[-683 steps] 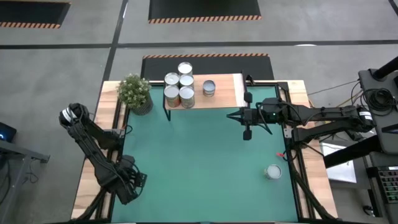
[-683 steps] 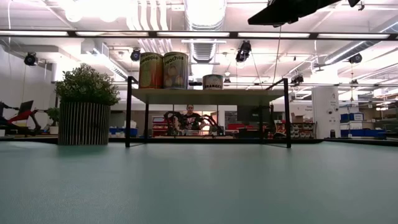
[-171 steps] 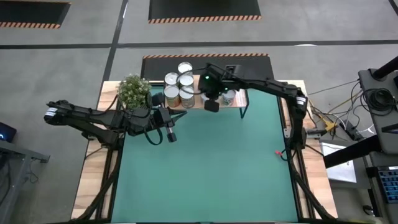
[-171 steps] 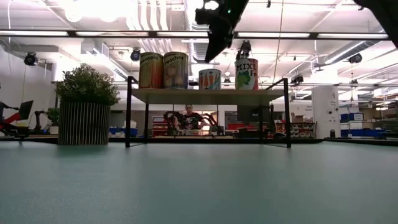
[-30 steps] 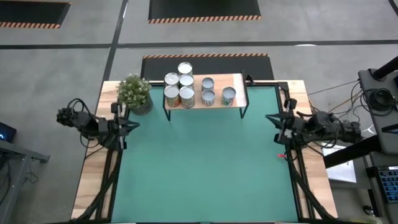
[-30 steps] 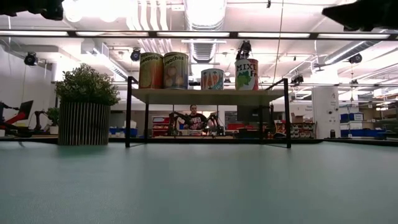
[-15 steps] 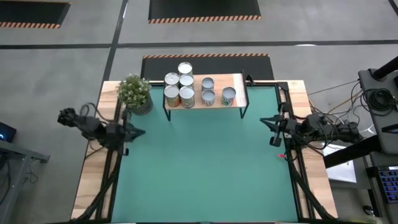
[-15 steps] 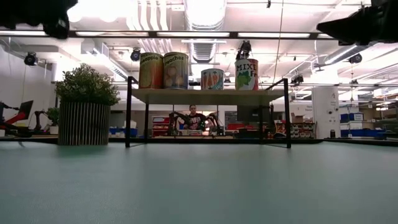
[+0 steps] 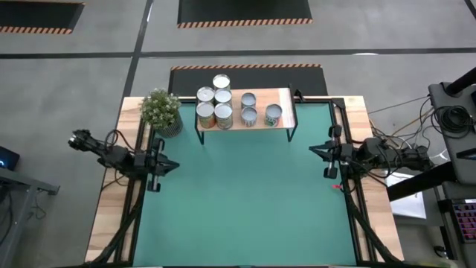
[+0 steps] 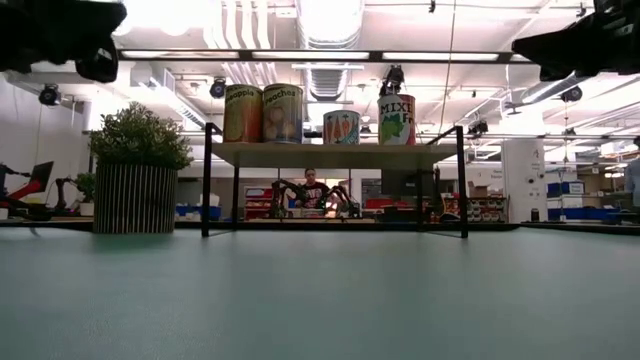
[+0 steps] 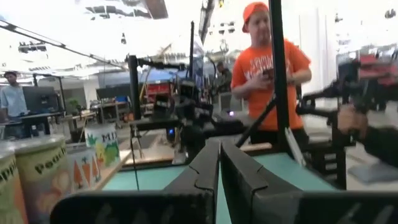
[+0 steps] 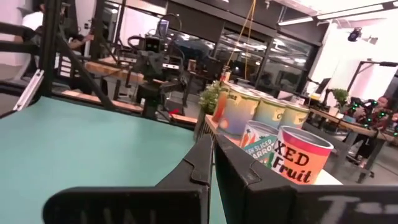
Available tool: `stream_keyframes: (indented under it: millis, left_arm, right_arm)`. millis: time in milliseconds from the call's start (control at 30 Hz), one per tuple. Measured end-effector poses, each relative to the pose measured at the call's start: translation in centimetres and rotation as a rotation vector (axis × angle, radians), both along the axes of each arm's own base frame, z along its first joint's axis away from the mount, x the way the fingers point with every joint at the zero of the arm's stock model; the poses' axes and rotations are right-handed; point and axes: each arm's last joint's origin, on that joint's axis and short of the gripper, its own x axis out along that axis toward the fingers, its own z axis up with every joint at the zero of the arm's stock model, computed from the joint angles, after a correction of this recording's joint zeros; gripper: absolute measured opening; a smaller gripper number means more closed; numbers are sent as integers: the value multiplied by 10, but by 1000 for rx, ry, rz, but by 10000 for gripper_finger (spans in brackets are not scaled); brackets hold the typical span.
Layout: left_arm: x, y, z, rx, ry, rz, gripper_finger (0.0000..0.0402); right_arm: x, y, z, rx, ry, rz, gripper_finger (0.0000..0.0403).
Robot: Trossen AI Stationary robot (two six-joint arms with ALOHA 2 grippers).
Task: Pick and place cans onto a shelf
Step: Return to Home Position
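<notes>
8 cans stand on the shelf. Beside the shelf, the left end effector and the right end effector are closed, holding nothing.

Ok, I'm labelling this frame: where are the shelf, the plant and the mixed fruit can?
shelf (image 9: 283, 97): high view, bare board, right end.
plant (image 9: 161, 109): high view, leaves.
mixed fruit can (image 10: 396, 120): low view, label.

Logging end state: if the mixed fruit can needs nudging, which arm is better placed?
Likely right: right claw sits at the table's right edge, nearer the mixed fruit can; left claw is opposite.
</notes>
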Motion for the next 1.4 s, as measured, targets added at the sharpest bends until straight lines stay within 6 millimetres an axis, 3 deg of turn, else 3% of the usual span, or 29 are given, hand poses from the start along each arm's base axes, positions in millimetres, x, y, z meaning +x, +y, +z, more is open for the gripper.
stream_keyframes:
  millis: [300, 533, 1400]
  left_arm:
    - [5, -2, -21, 152, 109, 21, 0]
    - [5, -2, -22, 175, 117, 24, 0]
    - [5, -2, -20, 172, 113, 24, 0]
  right_arm:
    - [2, 0, -2, -57, 25, -28, 9]
    - [2, -2, -3, -150, 55, -93, 9]
    - [3, -2, -4, -81, 48, -86, 9]
